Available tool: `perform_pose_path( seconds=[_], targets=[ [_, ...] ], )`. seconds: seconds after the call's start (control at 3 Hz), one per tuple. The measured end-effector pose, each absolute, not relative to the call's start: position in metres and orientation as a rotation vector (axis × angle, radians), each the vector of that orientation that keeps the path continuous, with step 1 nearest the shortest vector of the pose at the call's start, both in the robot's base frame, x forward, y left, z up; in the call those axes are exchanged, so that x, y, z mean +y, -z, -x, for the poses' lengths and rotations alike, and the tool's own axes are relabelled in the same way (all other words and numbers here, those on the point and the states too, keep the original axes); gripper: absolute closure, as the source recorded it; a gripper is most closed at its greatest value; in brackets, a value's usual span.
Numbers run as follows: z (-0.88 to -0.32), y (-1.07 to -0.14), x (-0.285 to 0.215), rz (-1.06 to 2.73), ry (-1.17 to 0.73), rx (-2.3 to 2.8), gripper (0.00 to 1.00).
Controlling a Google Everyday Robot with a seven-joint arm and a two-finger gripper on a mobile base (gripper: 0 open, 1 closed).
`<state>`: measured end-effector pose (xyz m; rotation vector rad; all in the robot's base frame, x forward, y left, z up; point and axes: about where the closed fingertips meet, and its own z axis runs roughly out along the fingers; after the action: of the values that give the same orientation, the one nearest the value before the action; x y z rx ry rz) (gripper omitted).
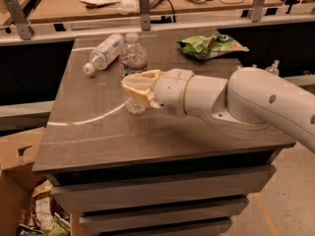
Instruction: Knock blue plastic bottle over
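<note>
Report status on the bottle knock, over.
Gripper at small clear ribbed plastic bottle with red-and-white label. Bottle upright, not yet knocked. Pale-labelled clear plastic bottle lies behind.

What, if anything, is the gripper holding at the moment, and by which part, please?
It cannot be told. The gripper overlaps the lower middle of the upright clear ribbed plastic bottle with a white cap, but a grip is not visible.

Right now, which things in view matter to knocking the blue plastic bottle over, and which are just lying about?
Job: blue plastic bottle, upright; gripper, in front of its lower half.
Lying about: second bottle on its side; green bag; cardboard box beside the table.
</note>
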<state>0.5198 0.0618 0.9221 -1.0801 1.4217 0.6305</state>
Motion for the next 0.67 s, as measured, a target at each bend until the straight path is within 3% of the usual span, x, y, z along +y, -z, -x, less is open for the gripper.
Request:
perform_pose_path(
  seconds=[0.67],
  targets=[
    [-0.549, -0.905, 0.047, 1.016, -0.502, 1.554, 1.00]
  ],
)
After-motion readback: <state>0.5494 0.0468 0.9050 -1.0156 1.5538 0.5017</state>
